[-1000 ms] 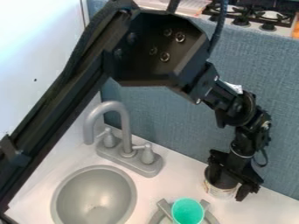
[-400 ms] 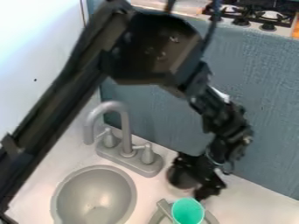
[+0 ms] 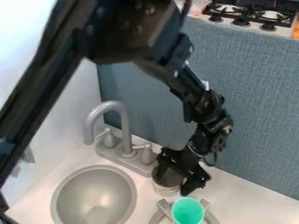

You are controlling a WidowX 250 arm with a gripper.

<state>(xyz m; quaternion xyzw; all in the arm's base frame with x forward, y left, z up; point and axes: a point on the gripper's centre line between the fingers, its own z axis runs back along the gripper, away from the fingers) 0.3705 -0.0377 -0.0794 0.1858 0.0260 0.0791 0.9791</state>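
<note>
My gripper (image 3: pixel 174 176) is at the lower middle of the camera view, just right of the faucet base. It is shut on a small can (image 3: pixel 165 190) with a dark inside and a pale printed side, one finger on either side of the rim. The can looks upright; whether its bottom touches the counter I cannot tell. A green cup (image 3: pixel 187 211) stands just below and to the right, on a grey ringed holder (image 3: pixel 157 216).
A grey round sink (image 3: pixel 94 197) lies at the lower left. Behind it rises a grey faucet (image 3: pixel 118 106), its right knob (image 3: pixel 147 155) close to the gripper. A blue-grey wall panel (image 3: pixel 257 105) backs the white counter (image 3: pixel 245 197), with a stove (image 3: pixel 251 15) beyond.
The gripper has travelled left from the counter's right side, carrying the can with it, to a spot near the faucet base. The upper arm has swung left too. The green cup has stayed put.
</note>
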